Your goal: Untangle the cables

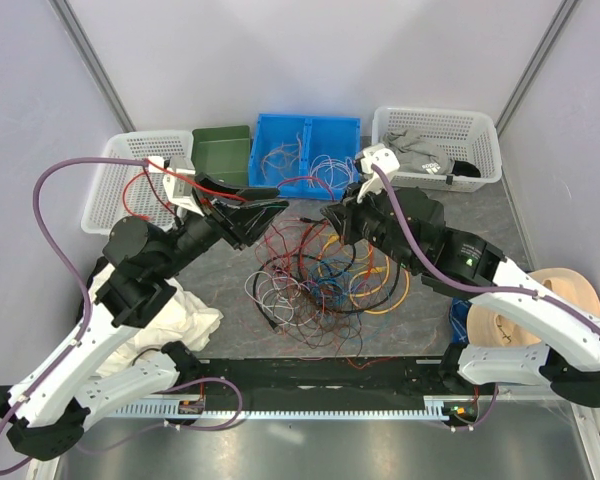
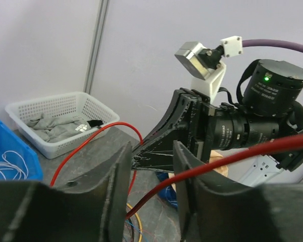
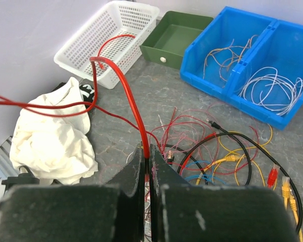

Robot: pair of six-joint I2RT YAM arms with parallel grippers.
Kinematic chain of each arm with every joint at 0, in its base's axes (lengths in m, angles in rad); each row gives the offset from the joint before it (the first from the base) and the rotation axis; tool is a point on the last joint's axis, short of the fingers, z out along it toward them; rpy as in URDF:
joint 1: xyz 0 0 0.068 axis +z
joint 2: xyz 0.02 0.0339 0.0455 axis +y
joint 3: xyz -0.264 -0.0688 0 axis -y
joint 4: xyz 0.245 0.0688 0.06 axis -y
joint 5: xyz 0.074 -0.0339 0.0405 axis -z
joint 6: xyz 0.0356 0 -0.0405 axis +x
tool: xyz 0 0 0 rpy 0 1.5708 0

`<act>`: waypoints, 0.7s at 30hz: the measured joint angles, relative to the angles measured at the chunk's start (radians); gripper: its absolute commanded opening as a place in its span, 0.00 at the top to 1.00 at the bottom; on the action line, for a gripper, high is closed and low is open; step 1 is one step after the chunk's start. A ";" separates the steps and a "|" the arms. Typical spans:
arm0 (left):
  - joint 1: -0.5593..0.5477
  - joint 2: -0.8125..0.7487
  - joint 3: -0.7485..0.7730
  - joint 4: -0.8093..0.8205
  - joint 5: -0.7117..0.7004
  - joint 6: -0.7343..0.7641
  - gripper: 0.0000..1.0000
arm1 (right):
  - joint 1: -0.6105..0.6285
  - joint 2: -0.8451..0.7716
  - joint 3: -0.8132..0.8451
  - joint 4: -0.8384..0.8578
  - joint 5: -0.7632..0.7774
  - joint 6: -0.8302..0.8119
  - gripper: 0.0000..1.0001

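- Plainly the chief risk is drag. The red cable (image 3: 129,96) rises from the right end effector (image 3: 147,156) and arcs back toward the white basket (image 3: 91,45). Below the grip it seems to run down into the heap of cables (image 1: 320,275) on the bench (image 1: 230,275). A hard pull could tighten a knot, or haul the whole heap along instead of freeing one strand.
- The basket is a second worry: the cable's far end lies in or over it, so tension might slide or tip it.
- The same cable crosses the left end effector (image 2: 150,169), lying over one finger without being gripped. If either arm moves, the strand could slip off or snag there.
- Thin red wires lie on the bench, far below the grip point.
- Right arm: stretched over the heap, wrist angled down and toward the left arm, fingers pressed together and clamped on the red cable.
- Left arm: raised off the bench, reaching inward to face the right one, fingers apart and holding nothing.
- Most cables sit tangled between the two arms; a few lie sorted in the blue bin (image 1: 310,120).
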 measured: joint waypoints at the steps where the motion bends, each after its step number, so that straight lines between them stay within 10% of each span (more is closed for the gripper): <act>1: 0.000 0.000 0.000 -0.003 -0.008 0.004 0.46 | 0.000 -0.003 0.000 0.000 -0.003 0.000 1.00; 21: 0.000 0.061 -0.084 0.014 -0.042 0.161 0.27 | 0.000 -0.023 0.138 -0.045 -0.213 0.009 1.00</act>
